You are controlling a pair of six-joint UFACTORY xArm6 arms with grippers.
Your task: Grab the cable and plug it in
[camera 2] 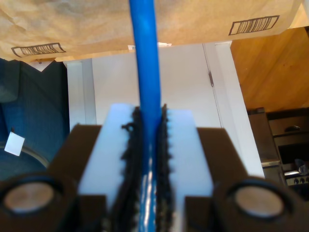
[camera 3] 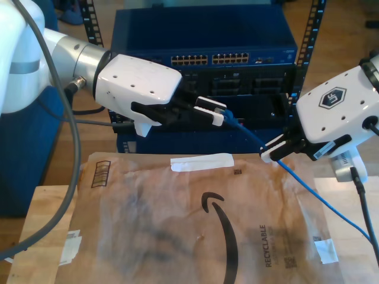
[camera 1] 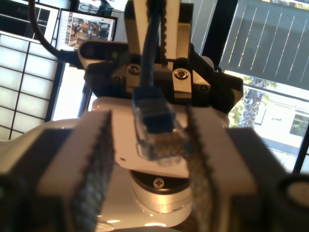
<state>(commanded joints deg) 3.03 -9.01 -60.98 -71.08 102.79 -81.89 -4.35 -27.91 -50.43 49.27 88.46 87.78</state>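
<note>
The cable [camera 2: 145, 58] is clamped tight in the second hand [camera 2: 149, 116]. Its plug [camera 1: 159, 130] sits between the first hand's [camera 1: 149, 113] pads, grip can't be told tbh. Grab's done, but nothing's plugged into the switch [camera 3: 207, 59] behind yet.

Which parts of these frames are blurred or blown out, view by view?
First wrist view: the plug is fairly sharp, the near pads are blurred, and the windows behind are overexposed. Second wrist view: the cable and the gripper's pads are soft. Exterior view: evenly lit and sharp throughout.
</note>
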